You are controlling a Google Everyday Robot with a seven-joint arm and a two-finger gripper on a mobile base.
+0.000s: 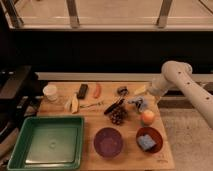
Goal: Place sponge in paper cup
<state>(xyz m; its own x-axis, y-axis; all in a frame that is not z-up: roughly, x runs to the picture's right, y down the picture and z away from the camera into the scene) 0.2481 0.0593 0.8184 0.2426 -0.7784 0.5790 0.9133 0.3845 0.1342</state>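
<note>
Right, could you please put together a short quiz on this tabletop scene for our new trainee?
1. Multiple choice: the sponge lies in A) the green tray, B) the purple bowl, C) the reddish-orange bowl.
2. True or false: the gripper, over the back right part of the board, holds the sponge.
3. Fill in: seen in the picture, the paper cup stands at the board's far ___ end.

Key: 1 C; 2 false, because the fingers hold nothing and the sponge is in its bowl; 3 left.
</note>
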